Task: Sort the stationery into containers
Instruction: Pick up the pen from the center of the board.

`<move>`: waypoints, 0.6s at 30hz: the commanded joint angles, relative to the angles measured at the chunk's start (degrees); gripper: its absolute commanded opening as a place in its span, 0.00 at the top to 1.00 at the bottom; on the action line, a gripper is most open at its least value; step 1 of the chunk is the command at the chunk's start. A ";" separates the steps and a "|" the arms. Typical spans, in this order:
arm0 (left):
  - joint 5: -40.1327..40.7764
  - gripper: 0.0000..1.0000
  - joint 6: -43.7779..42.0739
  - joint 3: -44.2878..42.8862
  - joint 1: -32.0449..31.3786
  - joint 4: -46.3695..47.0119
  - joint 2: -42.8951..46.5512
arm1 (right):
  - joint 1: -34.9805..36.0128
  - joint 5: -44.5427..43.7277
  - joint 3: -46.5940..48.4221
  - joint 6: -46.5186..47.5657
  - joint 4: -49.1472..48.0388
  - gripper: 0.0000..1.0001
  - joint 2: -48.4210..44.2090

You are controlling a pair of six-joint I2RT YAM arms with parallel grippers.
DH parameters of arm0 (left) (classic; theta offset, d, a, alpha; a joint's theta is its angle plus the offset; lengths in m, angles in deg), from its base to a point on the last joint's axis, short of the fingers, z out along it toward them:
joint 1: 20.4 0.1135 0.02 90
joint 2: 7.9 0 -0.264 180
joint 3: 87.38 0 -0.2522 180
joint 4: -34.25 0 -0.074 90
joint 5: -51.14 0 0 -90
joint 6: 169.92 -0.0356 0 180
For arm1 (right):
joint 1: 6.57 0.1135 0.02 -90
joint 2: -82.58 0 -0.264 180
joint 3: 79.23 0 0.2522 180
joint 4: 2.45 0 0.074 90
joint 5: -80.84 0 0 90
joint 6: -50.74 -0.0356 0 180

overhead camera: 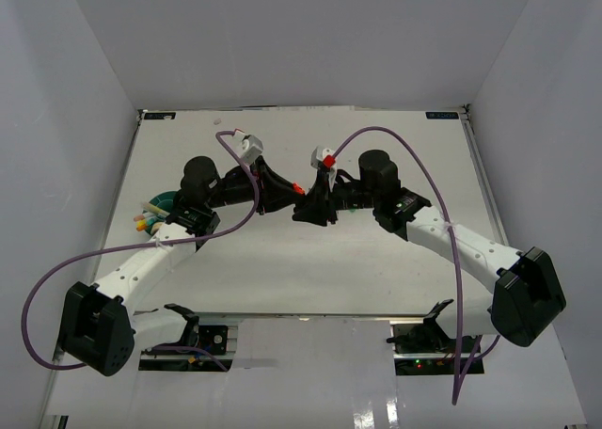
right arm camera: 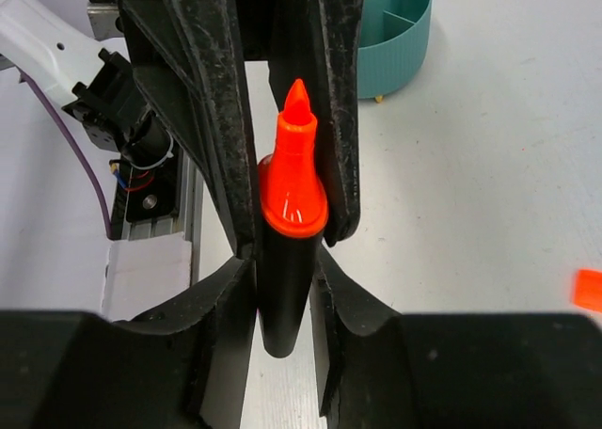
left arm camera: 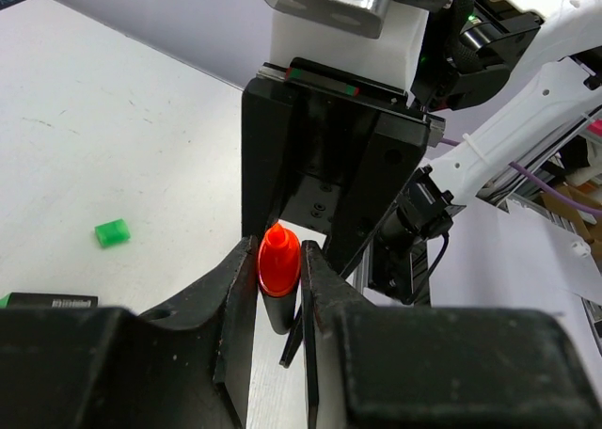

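Orange-capped marker (overhead camera: pixel 298 188): overhead, mid-frame above the tabletop (overhead camera: pixel 376 278), between both pincers.
Teal tub (overhead camera: pixel 165 201): mid-left, partly behind the left arm.
Left pincer (left arm camera: pixel 278 250): own view, clamped on the marker's cap.
Green square (left arm camera: pixel 112 232): left, on the tabletop.
Right pincer (right arm camera: pixel 284 260): own view, closed on the black barrel.

The marker (right arm camera: pixel 290 224) is black with a bright orange cap (right arm camera: pixel 293 196). The left tool (left arm camera: pixel 279 277) and the right tool (right arm camera: pixel 282 277) are both black. The tub (right arm camera: pixel 401 41) is teal. There is a green square (left arm camera: pixel 112 232) and an orange square (right arm camera: pixel 588 290). The worktop (overhead camera: pixel 310 269) is white. The cables (overhead camera: pixel 376 129) are purple.
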 commanded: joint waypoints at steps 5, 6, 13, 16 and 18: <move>-3.59 0.97 0.45 0.88 -0.15 3.10 0.86 | -0.22 2.20 2.13 0.45 -1.56 0.84 -0.51; -3.50 0.94 0.36 0.97 -0.15 3.01 0.78 | -0.21 2.28 1.87 0.45 -1.56 0.87 -0.60; 1.94 0.32 -0.87 1.15 -0.15 -2.43 1.65 | -2.14 -0.96 -1.90 0.53 -1.56 0.92 -2.26; 7.03 0.11 -1.57 1.24 -0.15 -5.58 3.23 | -4.25 -2.63 -4.89 0.10 -1.56 0.92 -3.58; 11.07 0.02 -1.92 1.41 -0.06 -8.05 4.02 | -5.75 -4.47 -6.30 -0.17 -1.65 0.92 -4.46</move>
